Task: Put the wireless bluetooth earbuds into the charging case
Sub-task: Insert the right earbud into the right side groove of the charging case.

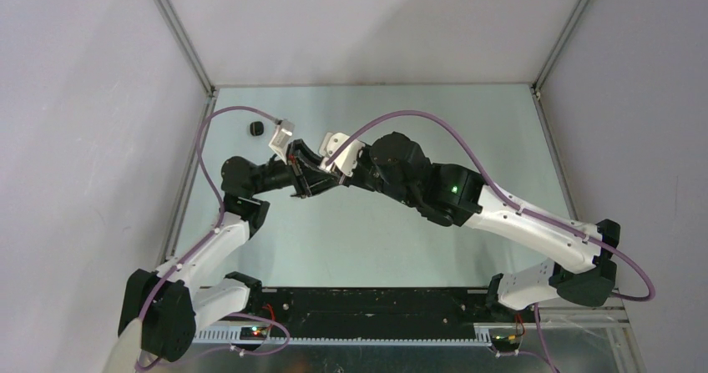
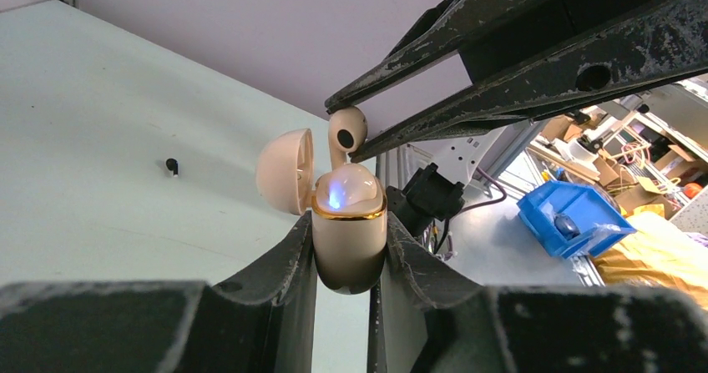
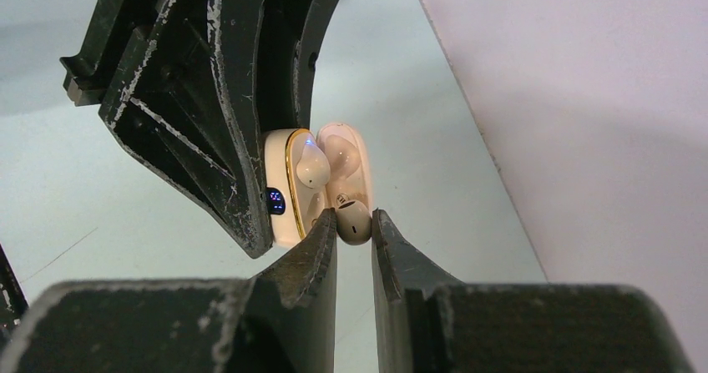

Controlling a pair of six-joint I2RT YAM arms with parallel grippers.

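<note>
Jaws: left gripper [image 2: 349, 223] is clamped on the lower body of a small rounded cream plastic charging case [image 2: 349, 252] with a gold band at its rim. Right gripper [image 3: 354, 223] is closed in a pinch on the bulb of a cream stemmed plastic earbud [image 2: 346, 128]. Left wrist view shows the case standing upright between the left fingers, its hinged lid [image 2: 284, 171] swung open to one side. A second cream earbud [image 2: 346, 188] sits in one well of the case, with a blue light glowing at it. The pinched earbud hangs just above the open case, beside the lid, with its stem pointing down toward the opening next to the seated one. Whether the stem tip touches the well cannot be told. Right wrist view shows a small dark display with blue digits [image 3: 275, 200] on the case front, too small to read. Top view shows both arms meeting over the middle of the pale green table [image 1: 434, 114], grippers tip to tip. A small black rounded object [image 1: 255, 127] lies on the table beyond the left arm, apart from the grippers. It is too small to tell whether it is a case or an earbud.
</note>
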